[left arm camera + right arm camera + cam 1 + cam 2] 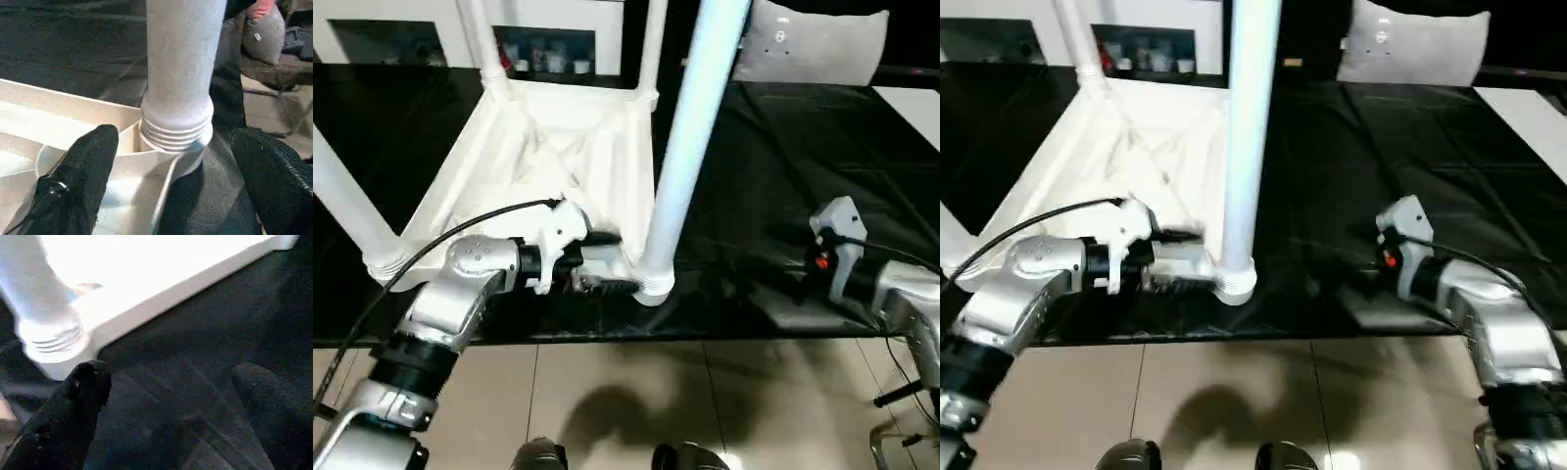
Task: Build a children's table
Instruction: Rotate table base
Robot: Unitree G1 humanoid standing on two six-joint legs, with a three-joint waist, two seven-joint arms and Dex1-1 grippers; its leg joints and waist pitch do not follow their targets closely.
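- The black-covered work table (783,176) is carrying the upside-down children's table near its front edge.
- The white tabletop (538,147) is lying ribbed side up, four legs standing in its corner sockets.
- The nearest leg (690,137) is rising from the front corner socket (161,156), its threaded collar showing.
- The left gripper (171,191) is sitting with fingers spread wide, one finger (78,181) over the tabletop's inside, the other outside the socket, gripping nothing.
- The right gripper (166,396) is hovering wide and empty over the black cover, near that corner.
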